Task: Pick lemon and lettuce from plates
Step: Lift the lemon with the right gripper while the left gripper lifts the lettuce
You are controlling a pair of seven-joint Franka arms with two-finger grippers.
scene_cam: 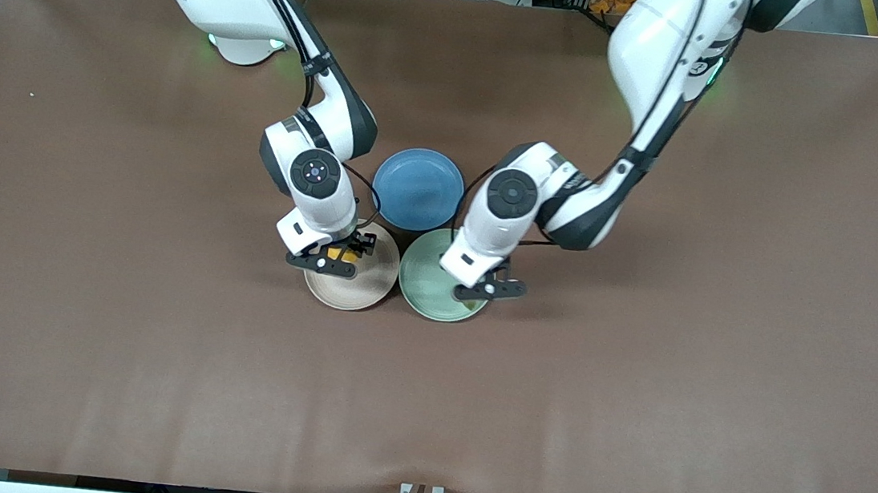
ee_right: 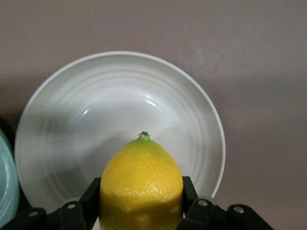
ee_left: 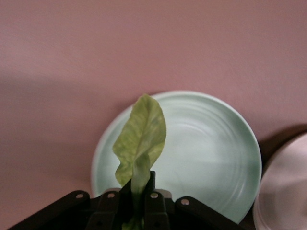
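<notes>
Lemon [ee_right: 141, 184] in right gripper [ee_right: 141, 211], lettuce [ee_left: 140, 143] in left gripper [ee_left: 136, 211]; no readable writing.

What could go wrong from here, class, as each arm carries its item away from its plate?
1. The left gripper is shut on only the stem end of the lettuce; the floppy leaf could slip out over the mint plate.
2. The right gripper pinches the rounded lemon over the beige plate; it could squirt free.
3. The two wrists hang close together, so lifting may bring them into contact.
</notes>
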